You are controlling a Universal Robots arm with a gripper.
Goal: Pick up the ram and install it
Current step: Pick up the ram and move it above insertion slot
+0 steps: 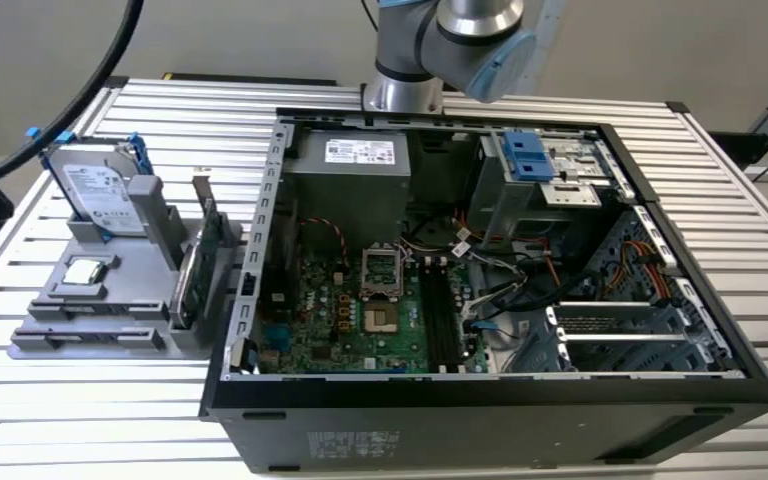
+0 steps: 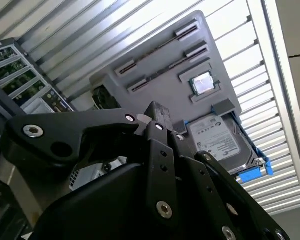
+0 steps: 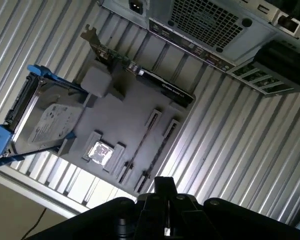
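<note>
Robot jaws poised over parts holder
The black jaws, pressed together, hang above a grey plastic holder on the slatted metal table. The long, thin dark ram stands edge-up in it, just beyond them.

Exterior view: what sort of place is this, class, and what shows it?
Probably a robotics lab bench for computer assembly: a robot arm above an open computer case on a slatted metal table, beside a grey fixture holding a hard drive.
</note>
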